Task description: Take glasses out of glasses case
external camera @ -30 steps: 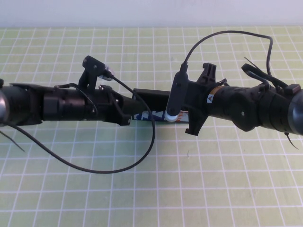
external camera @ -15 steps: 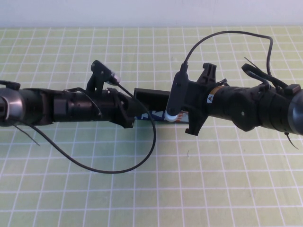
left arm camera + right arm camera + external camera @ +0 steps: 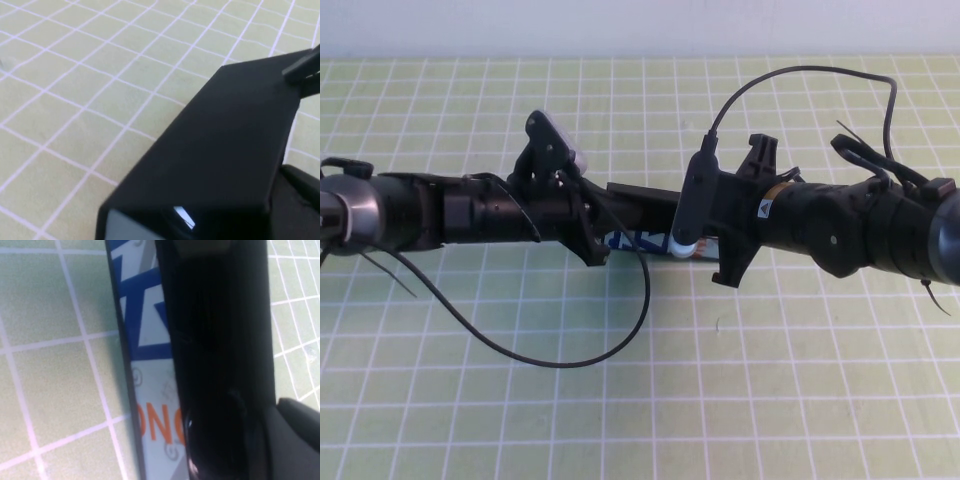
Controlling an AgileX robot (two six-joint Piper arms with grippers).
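Observation:
The glasses case (image 3: 638, 240), a small black box with a blue and white printed front, lies at the middle of the table between both arms. Its flat black lid (image 3: 220, 145) takes up the lower right of the left wrist view. My left gripper (image 3: 597, 238) is at the case's left end, against the lid. My right gripper (image 3: 704, 244) is shut at the case's right end, beside the printed front (image 3: 150, 390) with its orange marks. The glasses are hidden in the high view. I cannot tell whether a glossy dark rounded shape (image 3: 210, 440) by the case's black top is them.
A green mat with a white grid (image 3: 770, 380) covers the table. A black cable (image 3: 560, 362) loops from the left arm onto the mat in front of the case. Another cable (image 3: 800, 72) arches above the right arm.
My left arm has slid right toward the case and its wrist has rolled, its gripper dropping slightly. The right arm and the case have stayed put.

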